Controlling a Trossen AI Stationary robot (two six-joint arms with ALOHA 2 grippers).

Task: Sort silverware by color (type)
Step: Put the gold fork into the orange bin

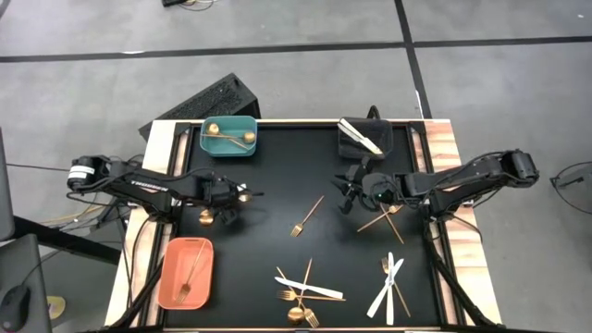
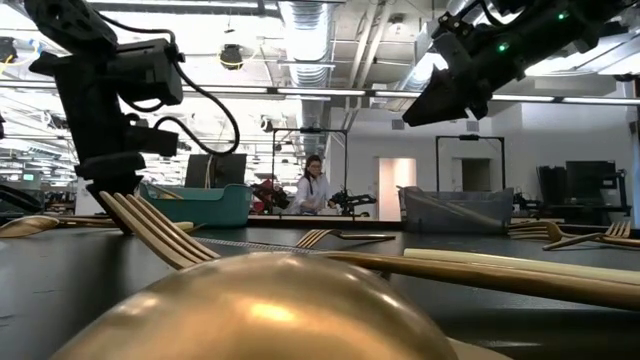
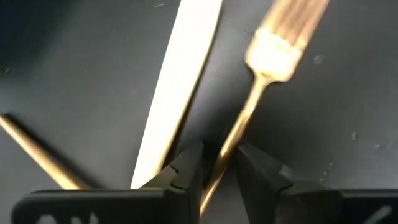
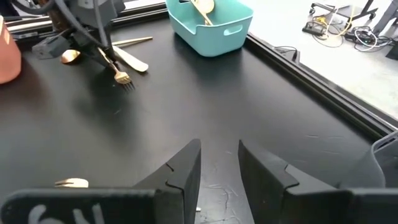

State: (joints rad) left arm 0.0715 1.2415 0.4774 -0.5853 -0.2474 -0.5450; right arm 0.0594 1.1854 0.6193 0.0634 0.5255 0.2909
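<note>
On the left of the desk (image 1: 277,185), I close the left gripper (image 3: 217,163) on a gold fork (image 3: 273,46); its fingers (image 3: 186,168) pinch the thin handle, and I judge a square, firm hold matters before lifting. A white knife (image 3: 180,81) lies just beside the fork and could snag. The right gripper (image 4: 219,155) hovers mid-desk, fingers apart and empty. The salmon bin (image 1: 185,273) waits near left, the teal bin (image 1: 229,137) far left; more silverware (image 1: 305,291) lies scattered near.

Gold fork (image 3: 261,81) tines cut off by frame edge, blurred gold spoon bowl (image 2: 270,310) blocking low view
</note>
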